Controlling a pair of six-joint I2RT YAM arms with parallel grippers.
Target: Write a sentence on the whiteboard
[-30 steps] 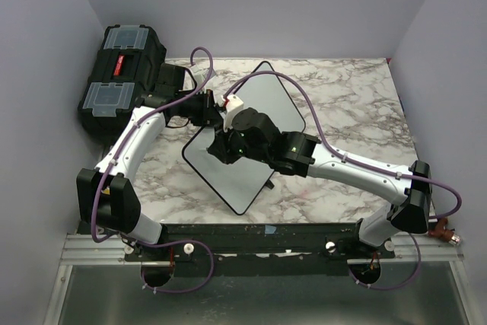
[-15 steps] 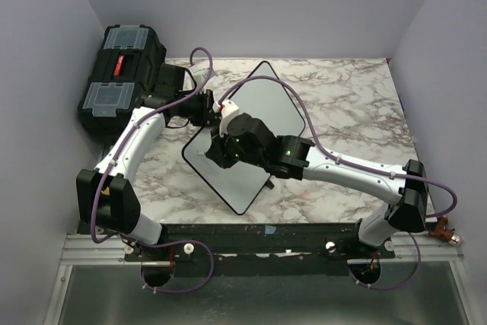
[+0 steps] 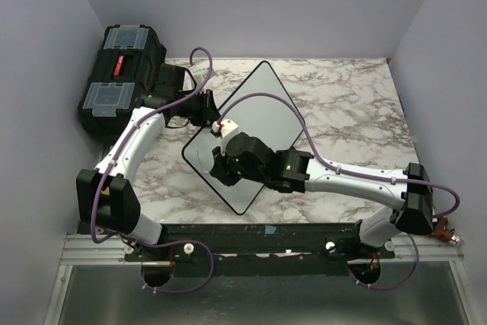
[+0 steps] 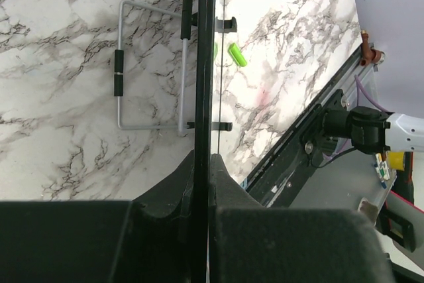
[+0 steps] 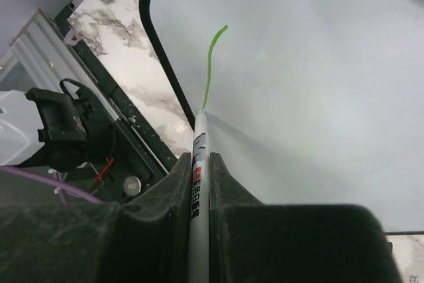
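Observation:
The whiteboard stands tilted on the marble table, turned like a diamond. My left gripper is shut on its left rim; in the left wrist view the board is edge-on between the jaws of that gripper. My right gripper is shut on a white marker, tip touching the board's white face near its rounded corner. Of the sentence, only one thin green stroke shows, running up from the tip. It shows only faintly in the top view.
A black toolbox with clear lid compartments sits at the back left. Behind the board are its wire stand and a green marker cap on the marble. The black front rail runs along the table's near edge.
My right gripper has moved with the marker toward the near edge and slightly left, down the board's face. The left gripper and the board have stayed put.

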